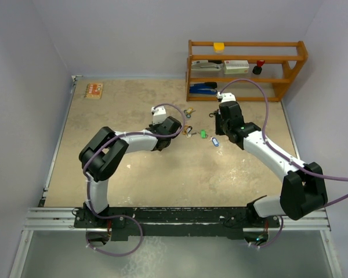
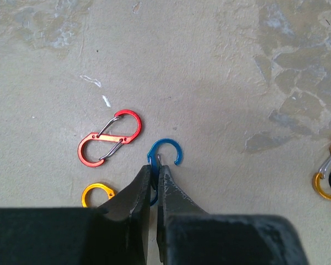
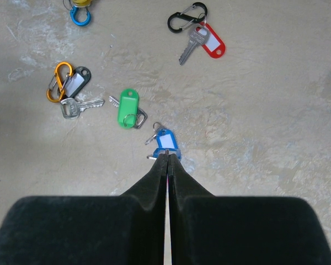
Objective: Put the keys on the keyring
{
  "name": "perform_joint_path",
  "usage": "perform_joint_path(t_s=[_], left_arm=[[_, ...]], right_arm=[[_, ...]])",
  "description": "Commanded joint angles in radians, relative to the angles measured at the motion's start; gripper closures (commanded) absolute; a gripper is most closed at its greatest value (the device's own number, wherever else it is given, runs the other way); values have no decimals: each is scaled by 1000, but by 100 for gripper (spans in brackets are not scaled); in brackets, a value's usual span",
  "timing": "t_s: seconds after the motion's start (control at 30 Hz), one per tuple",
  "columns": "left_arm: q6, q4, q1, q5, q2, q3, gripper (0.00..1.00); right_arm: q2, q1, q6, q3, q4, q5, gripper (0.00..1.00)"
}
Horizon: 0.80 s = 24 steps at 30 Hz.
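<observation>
My left gripper (image 2: 154,172) is shut on a blue S-shaped clip (image 2: 166,149), whose open upper hook sticks out past the fingertips just above the table. My right gripper (image 3: 168,155) is shut, right over a blue-tagged key (image 3: 166,140) on the table. A green-tagged key (image 3: 128,108), a grey-tagged key on an orange clip (image 3: 71,88) and a red-tagged key on a black clip (image 3: 201,36) lie beyond it. In the top view the left gripper (image 1: 175,127) and right gripper (image 1: 222,126) flank these keys (image 1: 204,134).
A red S-clip (image 2: 109,138) and a yellow ring (image 2: 95,194) lie left of the left fingers. A blue clip with a yellow piece (image 3: 80,14) lies near the middle, between the grippers. A wooden shelf (image 1: 246,61) stands at the back right, an orange item (image 1: 94,90) at the back left.
</observation>
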Motion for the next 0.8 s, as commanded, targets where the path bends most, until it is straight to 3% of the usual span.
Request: perform_joint_path(t_s=[0.0,0.4,0.77], left_arm=[[59,24,1,67,-118,-29,100],[156,139,-8,425,-315,-66,100],[147,199,-29,591,-321,-80,100]], right_arm=[[-28,17,-38,2,35,-53,100],[17,150,-127,8,111,-100,100],[-25,179,-152,-47,217,-208,100]])
